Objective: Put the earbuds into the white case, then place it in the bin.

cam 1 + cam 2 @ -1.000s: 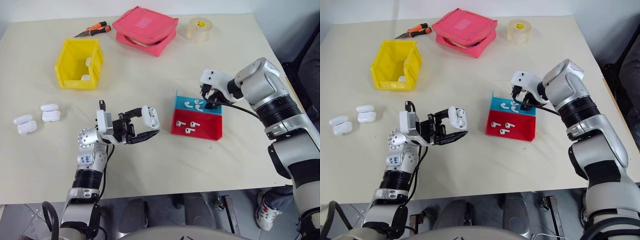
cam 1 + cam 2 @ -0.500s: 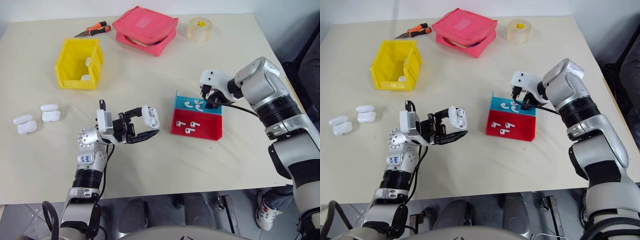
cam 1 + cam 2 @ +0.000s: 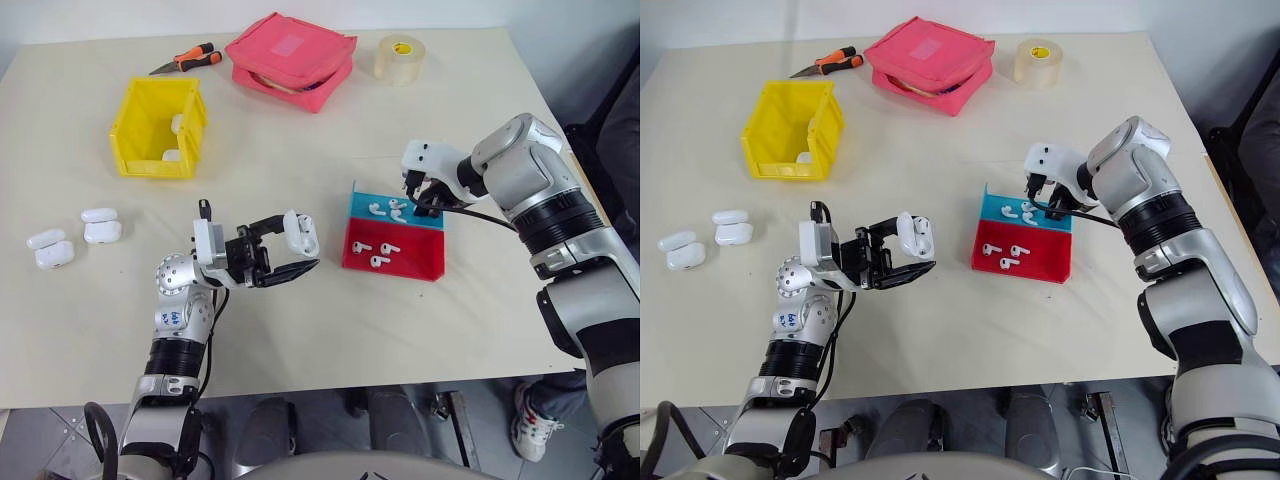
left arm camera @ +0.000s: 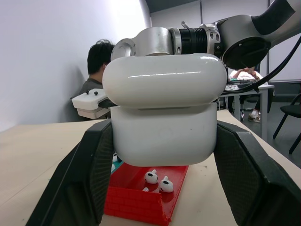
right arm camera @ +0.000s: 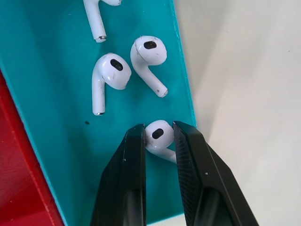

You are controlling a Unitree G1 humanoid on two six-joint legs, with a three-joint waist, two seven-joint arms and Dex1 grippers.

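Note:
My left gripper (image 3: 301, 251) is shut on the white case (image 3: 301, 232), held above the table with its lid hinged open; in the left wrist view the case (image 4: 164, 127) sits between the two fingers. My right gripper (image 3: 418, 206) points down into the blue tray (image 3: 428, 222). Its fingers (image 5: 131, 155) are shut on the head of one earbud (image 5: 158, 134) at the tray's edge. Three more earbuds (image 5: 110, 75) lie loose beside it, and others lie in the red tray (image 3: 415, 263). The yellow bin (image 3: 135, 125) stands at the far left with white cases inside.
Two spare white cases (image 3: 100, 228) lie at the left edge of the table. A pink pouch (image 3: 290, 58), a tape roll (image 3: 400, 58) and orange pliers (image 3: 188, 60) lie along the far edge. A person (image 4: 96, 70) sits in the background.
The right gripper's fingers have drawn a little closer together over the blue tray. Both arms and the held case have stayed where they were.

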